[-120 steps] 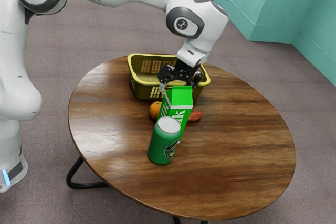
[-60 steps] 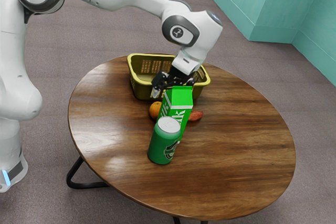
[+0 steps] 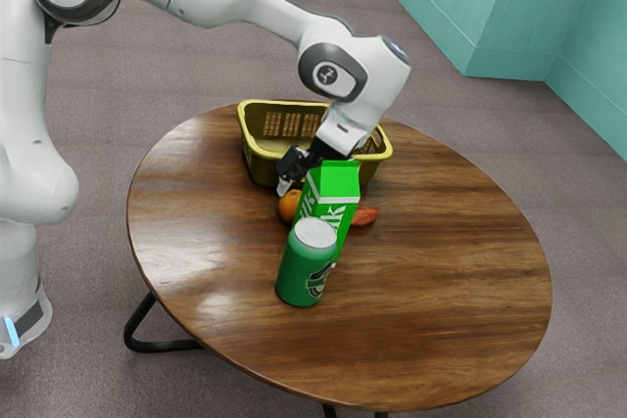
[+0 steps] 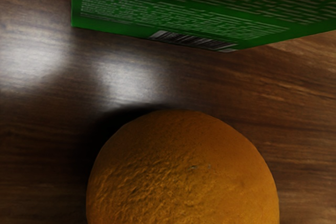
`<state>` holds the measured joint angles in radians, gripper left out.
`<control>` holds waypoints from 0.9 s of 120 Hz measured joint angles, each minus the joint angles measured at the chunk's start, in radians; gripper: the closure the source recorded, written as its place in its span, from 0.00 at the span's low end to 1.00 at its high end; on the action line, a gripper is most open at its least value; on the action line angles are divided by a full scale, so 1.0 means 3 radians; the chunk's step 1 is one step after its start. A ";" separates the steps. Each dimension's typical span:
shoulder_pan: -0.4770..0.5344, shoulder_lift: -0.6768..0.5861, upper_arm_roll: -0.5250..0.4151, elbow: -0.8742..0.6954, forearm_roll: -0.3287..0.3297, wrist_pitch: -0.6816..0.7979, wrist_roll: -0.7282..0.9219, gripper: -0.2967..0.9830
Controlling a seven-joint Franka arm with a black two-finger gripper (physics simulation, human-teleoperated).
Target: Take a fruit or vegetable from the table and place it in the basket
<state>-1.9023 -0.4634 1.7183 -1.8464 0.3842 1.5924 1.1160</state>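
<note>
My gripper (image 3: 304, 162) is low over the table, behind the milk carton and at the basket's near side. It is open; one finger shows just above the orange (image 3: 289, 206), while the carton hides the other. In the wrist view the orange (image 4: 184, 174) lies large under the hand, close to the green carton (image 4: 199, 6). The yellow-green basket (image 3: 262, 167) stands behind the gripper. A reddish fruit or vegetable (image 3: 365, 215) is partly hidden by the carton, on its exterior view's right side.
The green milk carton (image 3: 338, 183) stands upright right beside the orange. A green can (image 3: 306, 266) is in front of the carton, toward the exterior camera. Bare wood of the round table (image 3: 451, 271) extends to the exterior view's right.
My hand has come down and toward the exterior view's left, from above the basket's near edge to just over the orange. The table's things have stayed put.
</note>
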 joint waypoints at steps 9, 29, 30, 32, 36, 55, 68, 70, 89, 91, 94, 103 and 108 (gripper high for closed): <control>0.0001 -0.0004 0.0003 -0.0003 -0.0001 0.0006 -0.0023 0.23; 0.0004 -0.0011 0.0047 -0.0071 -0.0002 0.0037 -0.0070 0.23; 0.0004 -0.0011 0.0049 -0.0074 -0.0002 0.0038 -0.0072 0.23; 0.0005 -0.0011 0.0051 -0.0081 -0.0002 0.0041 -0.0076 0.23; 0.0005 -0.0011 0.0053 -0.0092 -0.0002 0.0050 -0.0083 0.23; 0.0006 -0.0012 0.0056 -0.0109 -0.0002 0.0078 -0.0114 0.23; 0.0014 -0.0014 0.0058 -0.0110 -0.0017 0.0088 -0.0131 0.23; 0.0015 -0.0015 0.0059 -0.0110 -0.0020 0.0089 -0.0134 0.23; -0.0005 -0.0021 0.0186 -0.0123 -0.0052 0.0109 -0.0152 0.22; -0.0006 -0.0021 0.0192 -0.0127 -0.0054 0.0112 -0.0151 0.23; -0.0006 -0.0021 0.0198 -0.0131 -0.0058 0.0116 -0.0151 0.22; -0.0010 -0.0021 0.0206 -0.0142 -0.0066 0.0125 -0.0144 0.22; -0.0012 -0.0021 0.0208 -0.0144 -0.0065 0.0128 -0.0151 0.22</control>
<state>-1.9060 -0.4696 1.7806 -1.8895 0.3646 1.6307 1.0709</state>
